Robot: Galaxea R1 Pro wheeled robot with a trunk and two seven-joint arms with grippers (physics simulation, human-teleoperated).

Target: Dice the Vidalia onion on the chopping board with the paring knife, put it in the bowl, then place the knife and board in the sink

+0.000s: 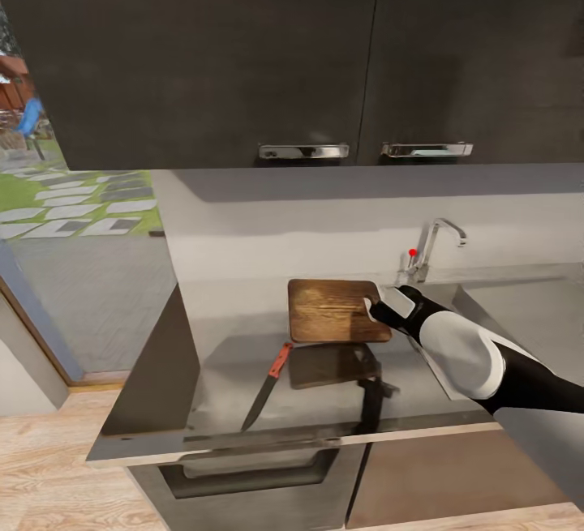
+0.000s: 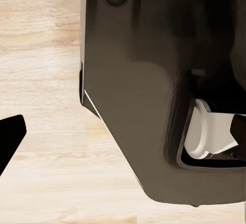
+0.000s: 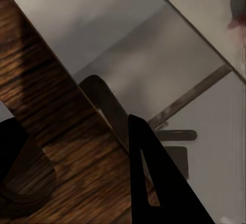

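Observation:
The dark brown chopping board (image 1: 332, 310) hangs level above the grey countertop (image 1: 227, 336) and casts a shadow on it. My right gripper (image 1: 378, 305) is shut on the board's right edge, beside the tap. In the right wrist view the right gripper (image 3: 74, 124) has its dark fingers (image 3: 154, 183) on either side of the wood grain of the chopping board (image 3: 56, 131). The paring knife (image 1: 268, 385) lies on the countertop in front of the board, orange-red handle toward the wall. The sink (image 1: 527, 304) lies to the right, partly behind my arm. My left gripper (image 2: 130, 126) is open over the floor. Onion and bowl are out of view.
The chrome tap (image 1: 430, 251) with its red knob stands just behind the right gripper. Glossy dark upper cabinets (image 1: 243, 53) hang low over the counter. The countertop ends at the left, beside an opening to a paved yard (image 1: 81, 215). My own dark base (image 2: 154, 80) is close to the left gripper.

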